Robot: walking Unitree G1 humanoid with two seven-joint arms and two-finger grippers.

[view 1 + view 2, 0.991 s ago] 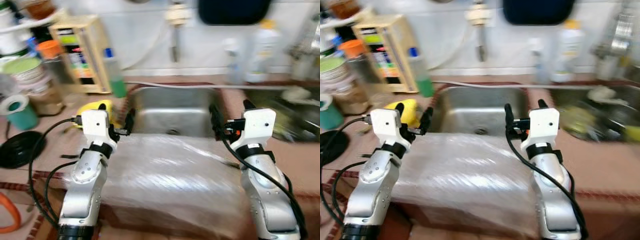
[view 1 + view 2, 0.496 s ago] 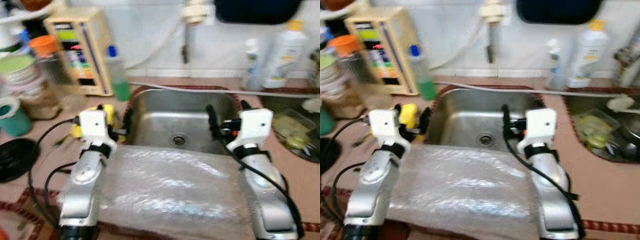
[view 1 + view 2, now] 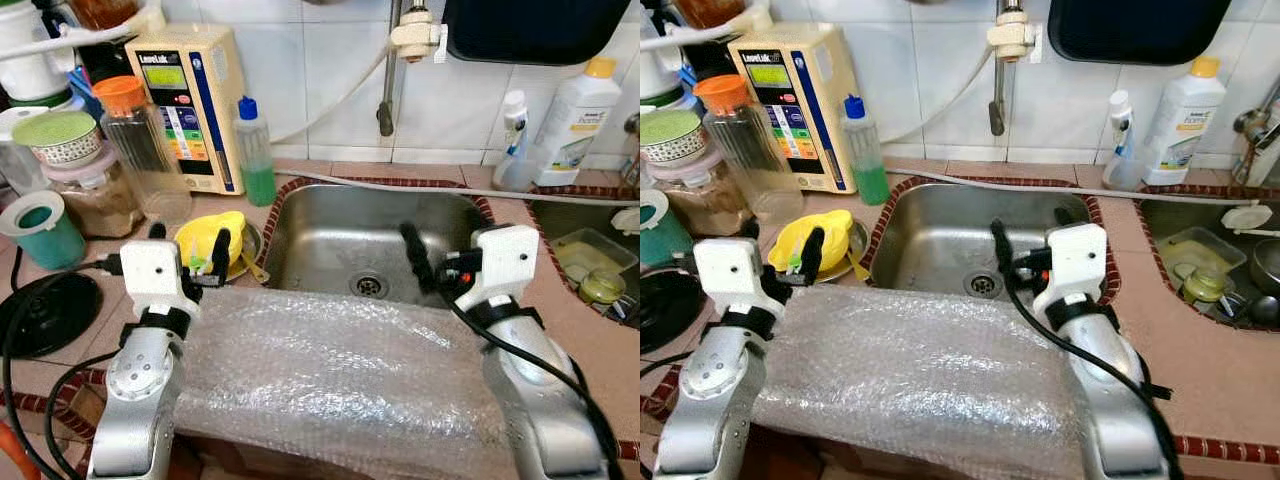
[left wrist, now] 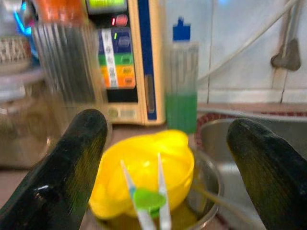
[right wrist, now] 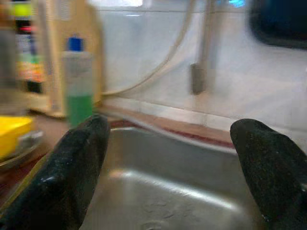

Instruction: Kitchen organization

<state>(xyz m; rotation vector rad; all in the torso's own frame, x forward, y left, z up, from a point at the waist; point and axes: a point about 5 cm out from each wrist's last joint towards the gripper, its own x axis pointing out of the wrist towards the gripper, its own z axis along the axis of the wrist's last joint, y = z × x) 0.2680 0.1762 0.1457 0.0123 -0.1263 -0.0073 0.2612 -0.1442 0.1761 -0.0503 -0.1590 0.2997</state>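
Tiled kitchen counter with a steel sink (image 3: 350, 240) at 12 o'clock. Bubble wrap (image 3: 330, 370) drapes the near edge between my arms. My left gripper (image 3: 190, 255), fingers spread and empty, hovers beside the yellow juicer (image 4: 144, 167) at 11 o'clock. My right gripper (image 3: 440, 262), fingers apart, empty, hangs over the basin. Green soap bottle (image 3: 253, 150) stands behind.

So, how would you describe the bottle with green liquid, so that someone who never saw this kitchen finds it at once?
Start at the steel sink in the middle of the counter and go to its back left corner. There, beside the cream box with coloured buttons, stands the bottle. It is a slim clear one with a blue cap and green liquid in its lower part, unlike the orange-lidded jar further left.
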